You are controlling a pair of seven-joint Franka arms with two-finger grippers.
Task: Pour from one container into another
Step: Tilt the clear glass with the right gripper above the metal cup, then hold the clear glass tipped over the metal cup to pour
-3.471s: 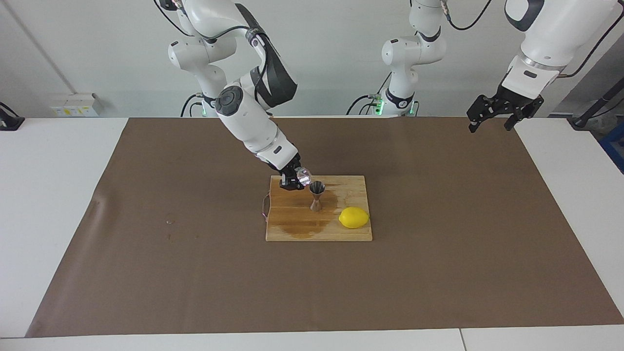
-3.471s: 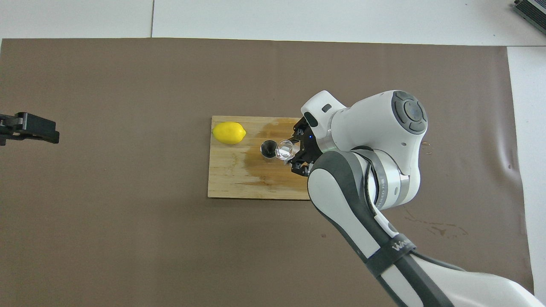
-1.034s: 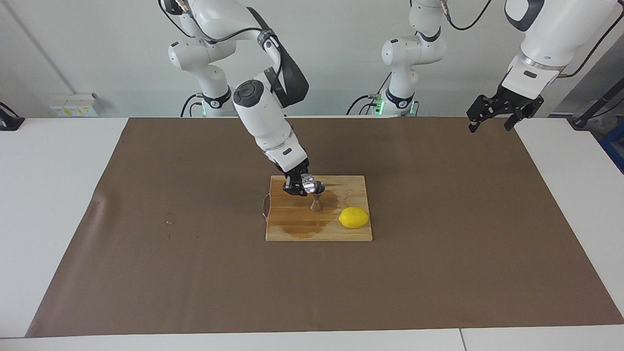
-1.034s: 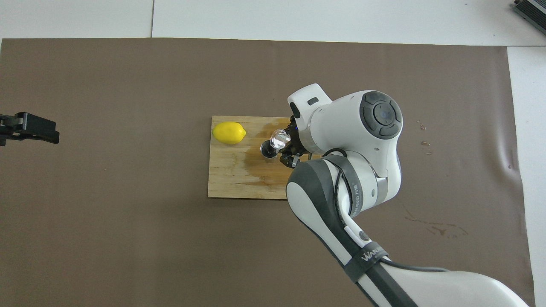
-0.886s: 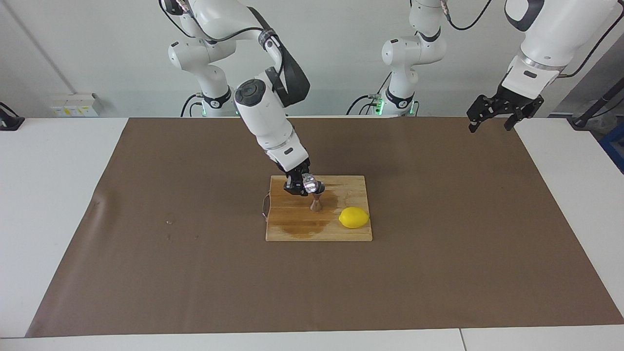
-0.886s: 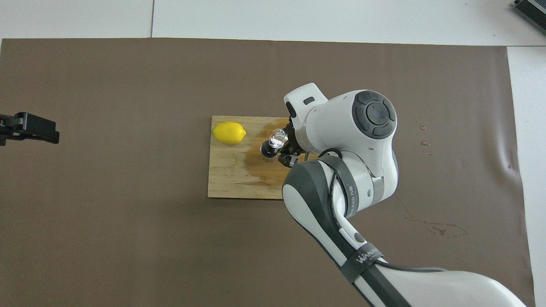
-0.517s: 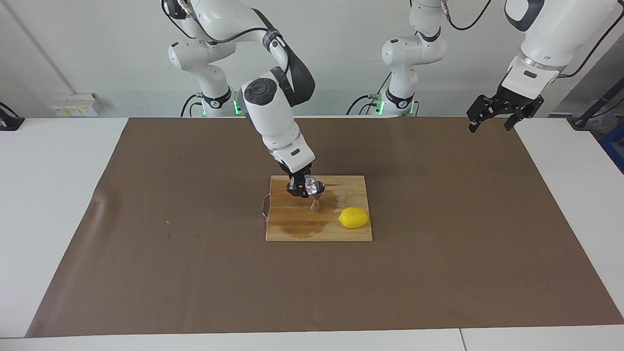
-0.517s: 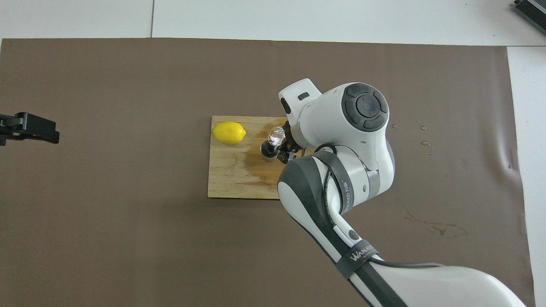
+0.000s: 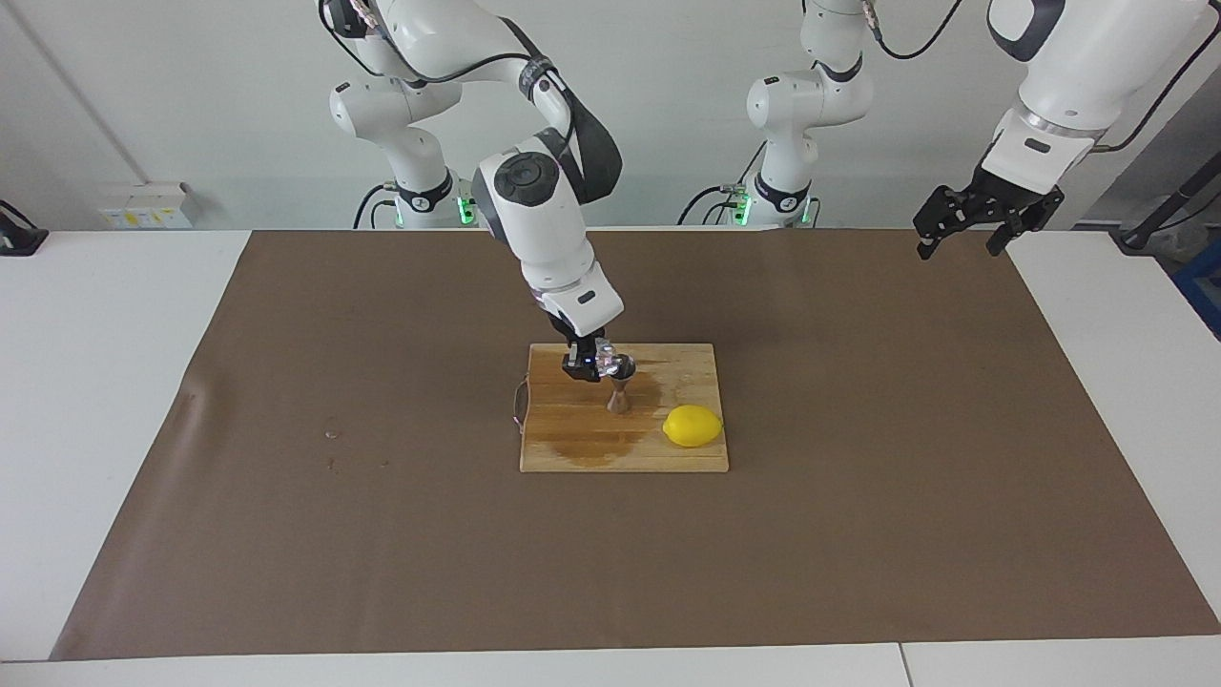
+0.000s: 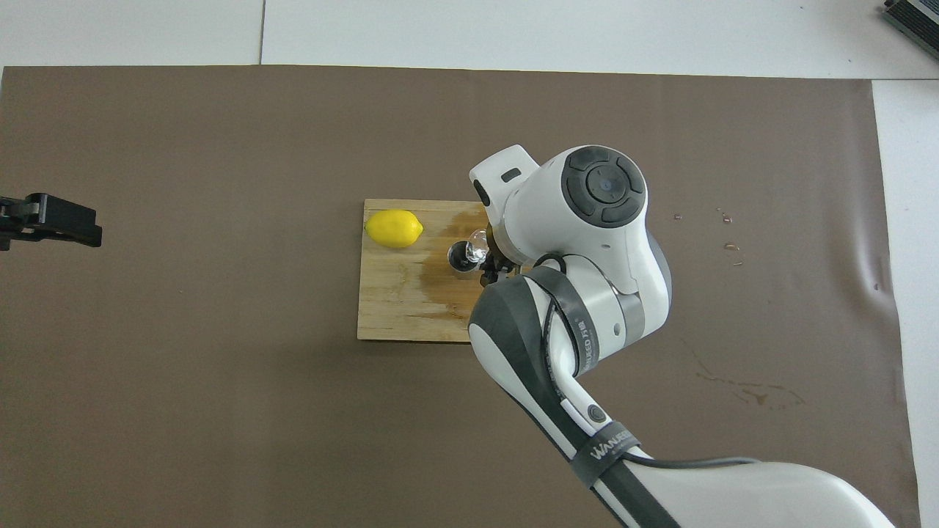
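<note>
A tiny clear knobbly glass vessel (image 9: 610,364) (image 10: 477,240) hangs tipped just over the mouth of the steel hourglass jigger (image 9: 619,394) (image 10: 461,257). My right gripper (image 9: 593,365) is shut on the glass. The jigger stands upright on a wooden cutting board (image 9: 572,448) (image 10: 389,308), on a dark wet patch. In the overhead view the right arm's wrist hides most of the gripper. My left gripper (image 9: 965,227) (image 10: 44,220) waits open in the air over the mat's side edge at the left arm's end.
A yellow lemon (image 9: 693,426) (image 10: 394,228) lies on the board, beside the jigger toward the left arm's end and a little farther from the robots. A brown mat (image 9: 858,496) covers the table. Small spill marks (image 10: 748,392) dot it toward the right arm's end.
The right arm's wrist has swung round over the board and tipped the glass further above the jigger's mouth. Jigger, lemon and left arm have not moved.
</note>
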